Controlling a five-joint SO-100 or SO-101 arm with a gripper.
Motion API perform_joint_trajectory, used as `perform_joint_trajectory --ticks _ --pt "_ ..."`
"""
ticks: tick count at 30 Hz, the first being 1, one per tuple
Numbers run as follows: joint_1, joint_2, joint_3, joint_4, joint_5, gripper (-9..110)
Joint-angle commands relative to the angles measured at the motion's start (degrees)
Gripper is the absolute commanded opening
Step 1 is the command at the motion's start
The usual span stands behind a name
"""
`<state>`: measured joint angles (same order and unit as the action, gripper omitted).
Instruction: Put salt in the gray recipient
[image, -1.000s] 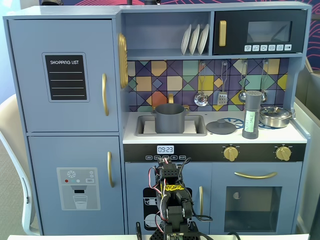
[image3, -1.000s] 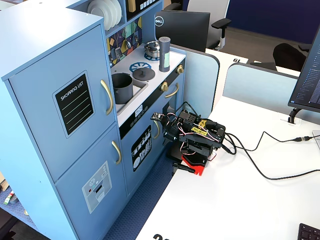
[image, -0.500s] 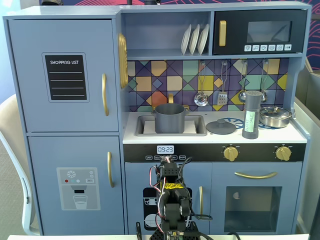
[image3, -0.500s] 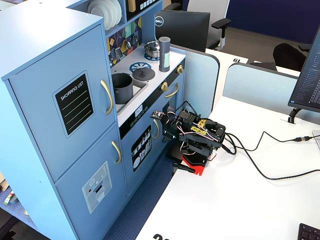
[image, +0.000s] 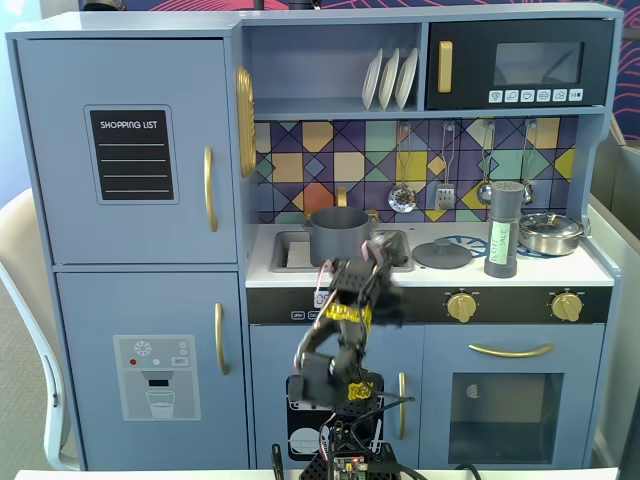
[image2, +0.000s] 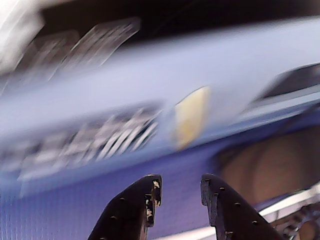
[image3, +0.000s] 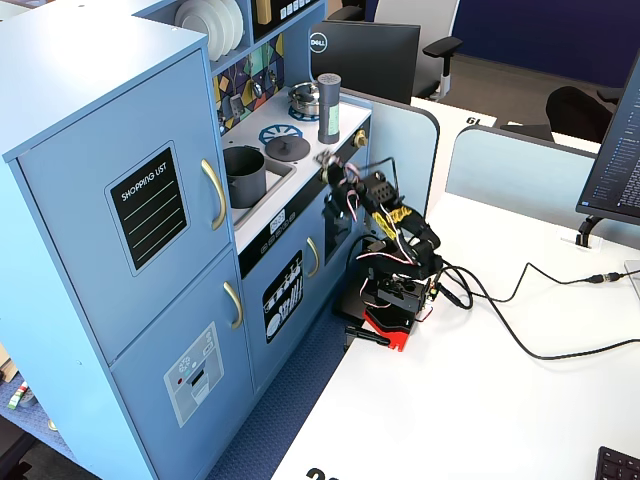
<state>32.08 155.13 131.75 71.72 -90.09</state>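
Gray recipient: one matte dark-gray cylindrical pot (image: 340, 236), wider than the shaker, standing upright in the sink (image: 292, 252) at the left of the counter in a fixed view; seen too in the other fixed view (image3: 243, 175).
My gripper: my gripper (image2: 179, 187) shows two black, hole-studded fingers (image2: 134, 212) with a narrow gap between them, parted and holding nothing; in a fixed view my arm (image: 340, 340) is raised before the counter's front edge, blurred.
Lid: one flat gray disc (image: 442, 253) with a small knob, lying on the white counter between sink and shaker.
Salt: one tall slim dark-gray cylinder (image: 503, 228) with a wider cap and a pale green label, upright on the counter right of the lid, well apart from the pot and from me; also in the other fixed view (image3: 329, 107).
Pan: one shiny steel pan (image: 551, 233), round, just right of the shaker.
Plates: three white plates (image: 390, 79) standing on edge on the shelf above.
Utensils: four silvery utensils (image: 445, 165) hanging on the tiled wall.
Knobs: two gold knobs (image: 461, 306) on the dark front panel.
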Motion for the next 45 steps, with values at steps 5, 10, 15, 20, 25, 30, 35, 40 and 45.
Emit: perform_joint_trajectory --ticks 5,10,15,20,25,30,35,40,45 --pt "15.3 -4.3 -14.7 -16.7 -2.0 0" --pt "17.6 -4.9 -11.3 -36.5 -0.5 0" --pt "20.7 -9.8 -6.4 -55.4 -1.5 0" --pt "20.6 -11.7 -4.3 -60.0 -0.2 4" --pt "20.7 -14.2 -5.9 -61.7 5.5 42" --pt "21.4 -18.9 -8.7 -64.2 5.4 60" --pt "23.0 -24.6 -9.8 -72.2 4.4 63" --pt "23.3 -30.2 -14.2 -73.2 3.7 63" --pt "22.1 -36.5 -19.7 -73.8 3.7 62"
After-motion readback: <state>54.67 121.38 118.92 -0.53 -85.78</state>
